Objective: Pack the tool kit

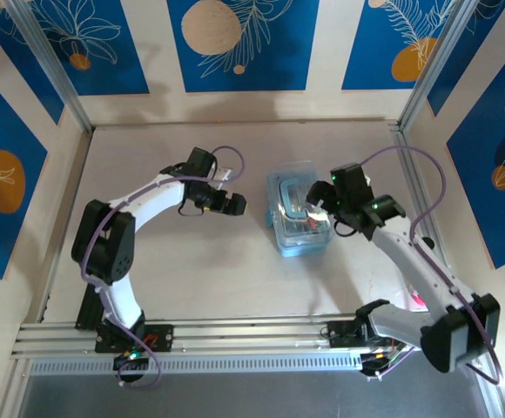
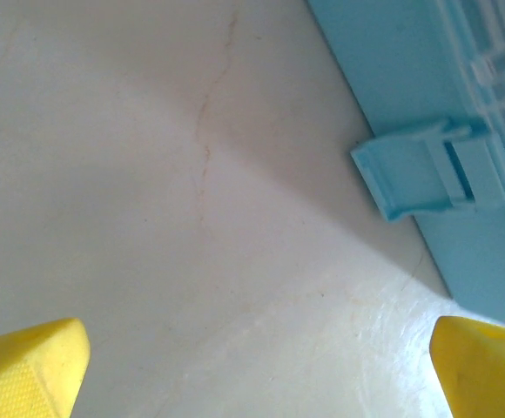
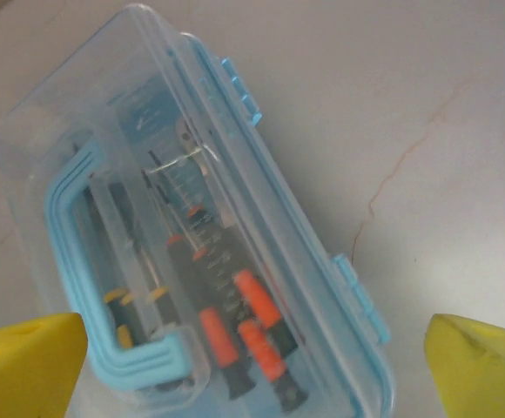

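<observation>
The right gripper is spread wide over the closed case (orange-handled screwdrivers are seen inside), nothing gripped. The left gripper, equally spread and empty, is poised beside it above the table.

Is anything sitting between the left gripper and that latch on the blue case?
Nothing visible. Just bare table lies between the left gripper, jaws open, and the latch on the side of the case.
</observation>
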### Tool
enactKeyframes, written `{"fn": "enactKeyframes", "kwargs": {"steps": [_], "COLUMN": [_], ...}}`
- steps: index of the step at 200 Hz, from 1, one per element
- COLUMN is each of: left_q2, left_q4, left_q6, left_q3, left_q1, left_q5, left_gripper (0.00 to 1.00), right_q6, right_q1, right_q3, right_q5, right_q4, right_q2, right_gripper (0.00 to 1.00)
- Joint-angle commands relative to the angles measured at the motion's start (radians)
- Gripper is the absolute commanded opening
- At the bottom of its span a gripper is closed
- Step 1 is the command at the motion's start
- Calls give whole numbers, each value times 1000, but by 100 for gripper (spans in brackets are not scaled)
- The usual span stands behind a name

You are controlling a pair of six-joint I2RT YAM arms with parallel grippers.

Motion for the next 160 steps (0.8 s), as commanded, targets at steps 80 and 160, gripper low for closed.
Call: {"fn": "enactKeyframes", "kwargs": {"steps": [80, 160], "left_q2": [-118, -13], "left_q4": [643, 874], "left_q6": [383, 381], "left_q3": [-372, -459], "left_q1": [-161, -185], "left_q5": [-135, -9], "left_gripper": [100, 100], "right_q6": [-459, -461], "right_q1": [-125, -45], "right_q3": [296, 342], "right_q5": [-442, -535], "right_q4": [-2, -17], "right_q2": [495, 613], "right_gripper": [99, 99]}}
